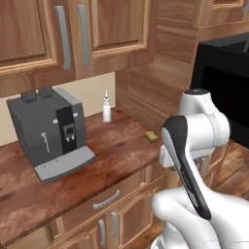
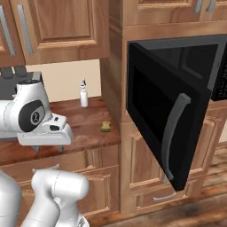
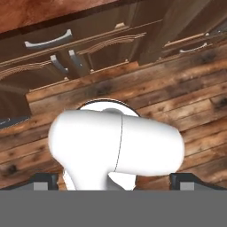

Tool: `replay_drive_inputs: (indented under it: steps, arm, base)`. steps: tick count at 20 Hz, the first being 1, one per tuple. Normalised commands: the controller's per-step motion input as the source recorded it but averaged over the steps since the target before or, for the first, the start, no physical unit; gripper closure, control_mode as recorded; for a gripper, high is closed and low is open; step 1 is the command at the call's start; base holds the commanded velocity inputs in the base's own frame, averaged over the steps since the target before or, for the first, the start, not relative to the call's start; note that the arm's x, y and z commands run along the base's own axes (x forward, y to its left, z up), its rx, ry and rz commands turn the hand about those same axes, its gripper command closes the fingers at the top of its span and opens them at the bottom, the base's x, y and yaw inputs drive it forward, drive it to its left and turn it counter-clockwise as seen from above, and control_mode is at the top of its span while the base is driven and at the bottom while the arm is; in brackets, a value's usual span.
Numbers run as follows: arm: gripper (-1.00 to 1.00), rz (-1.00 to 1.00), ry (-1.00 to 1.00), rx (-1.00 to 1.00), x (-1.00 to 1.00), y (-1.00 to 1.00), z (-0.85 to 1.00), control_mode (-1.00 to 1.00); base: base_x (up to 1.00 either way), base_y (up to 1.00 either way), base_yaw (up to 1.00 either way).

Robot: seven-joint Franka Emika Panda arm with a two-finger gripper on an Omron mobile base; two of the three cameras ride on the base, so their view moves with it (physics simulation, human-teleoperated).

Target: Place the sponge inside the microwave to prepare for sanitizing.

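Sponge [image 2: 105, 127]: we find it at centre frame on the wooden counter [image 2: 84, 124], near the edge, untouched. Microwave [image 2: 168, 119]: door swung wide, we judge ready for loading. Gripper [image 3: 113, 179]: fingers spread wide, empty, pointing floorward, well apart from the sponge.

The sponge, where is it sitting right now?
The sponge lies on the wooden counter near its right end, right of the white spray bottle, close to the open microwave.
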Motion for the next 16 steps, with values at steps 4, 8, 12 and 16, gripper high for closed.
replay_drive_inputs:
  steps: [4, 8, 12, 16]
  arm:
    - [-1.0, 0.0, 0.0, 0.0, 0.0, 0.0, 0.0, 1.0]
    - [-1.0, 0.0, 0.0, 0.0, 0.0, 0.0, 0.0, 1.0]
    - [-1.0, 0.0, 0.0, 0.0, 0.0, 0.0, 0.0, 1.0]
    - [-1.0, 0.0, 0.0, 0.0, 0.0, 0.0, 0.0, 1.0]
  base:
    - [0.56, 0.18, -0.15]
    - [0.35, -0.02, -0.03]
    - [0.9, -0.01, -0.08]
    - [0.74, 0.0, -0.02]
